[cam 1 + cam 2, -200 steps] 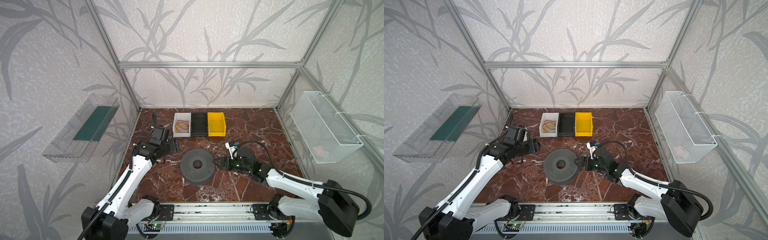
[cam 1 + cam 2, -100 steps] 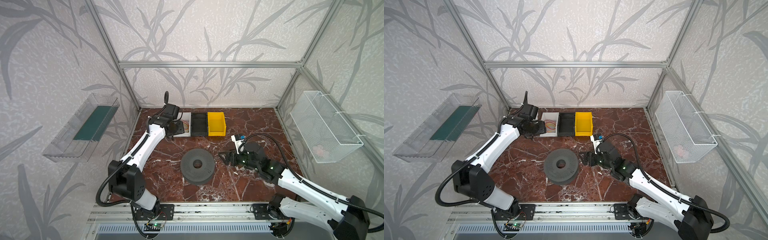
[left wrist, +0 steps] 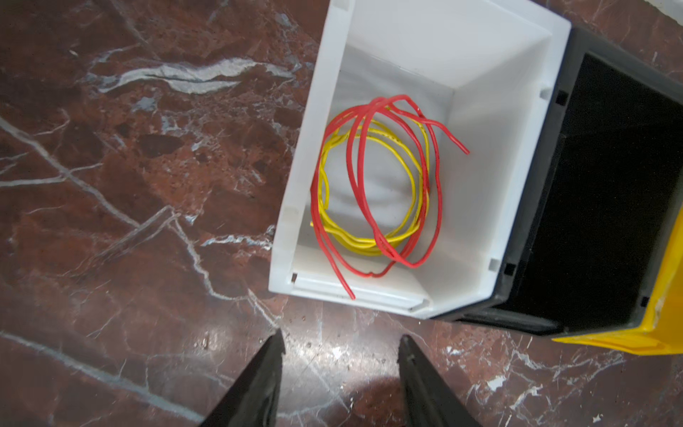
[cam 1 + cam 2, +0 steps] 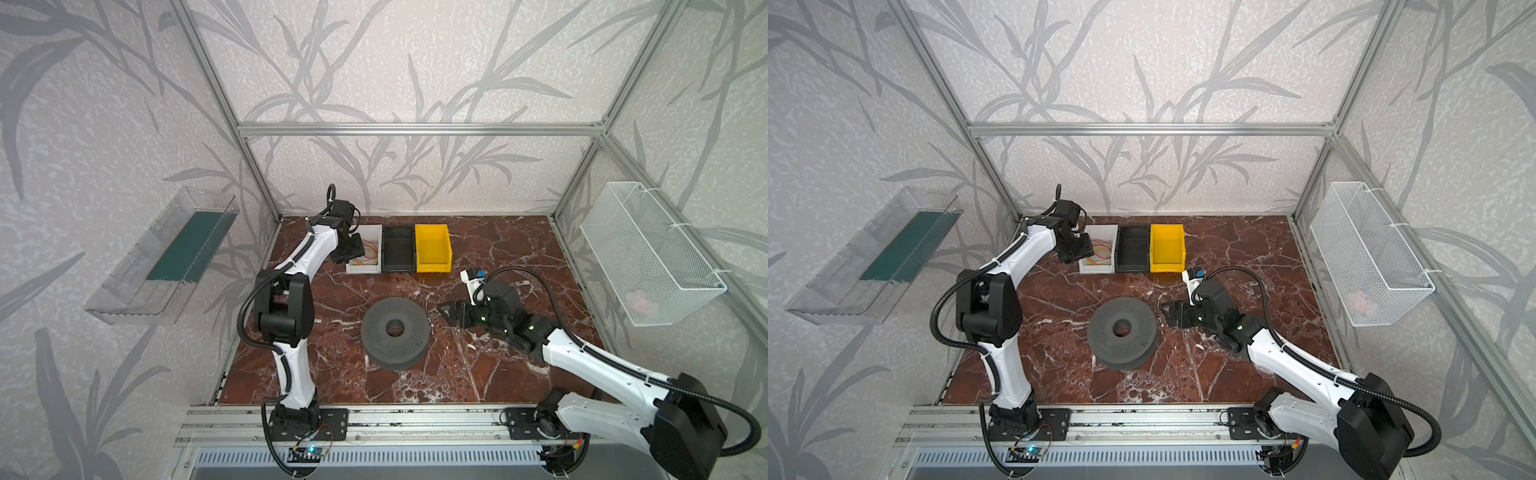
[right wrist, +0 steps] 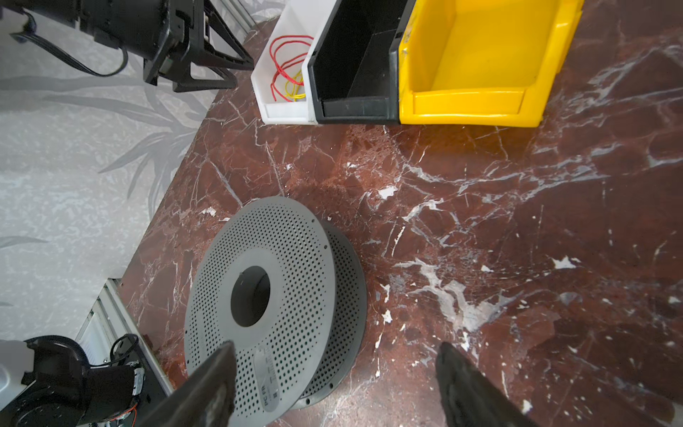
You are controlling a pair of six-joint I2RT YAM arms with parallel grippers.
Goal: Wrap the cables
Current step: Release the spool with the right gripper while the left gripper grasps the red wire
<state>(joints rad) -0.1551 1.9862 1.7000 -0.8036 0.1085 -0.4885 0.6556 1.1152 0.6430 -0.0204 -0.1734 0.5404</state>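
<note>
The cables, one red and one yellow, lie coiled in loose loops inside a white bin at the back left of the table; in both top views they show as a small tangle. My left gripper hovers just outside the bin's left front corner, open, with only bare marble between its fingers. My right gripper stands open and empty right of the dark grey perforated spool, its fingers just clear of the spool's rim.
A black bin and a yellow bin stand in a row right of the white one. A wire basket hangs on the right wall and a clear tray on the left wall.
My left arm has swung from beside the spool to the back, up to the white bin, and its jaws have narrowed. My right gripper drew back slightly from the spool.
</note>
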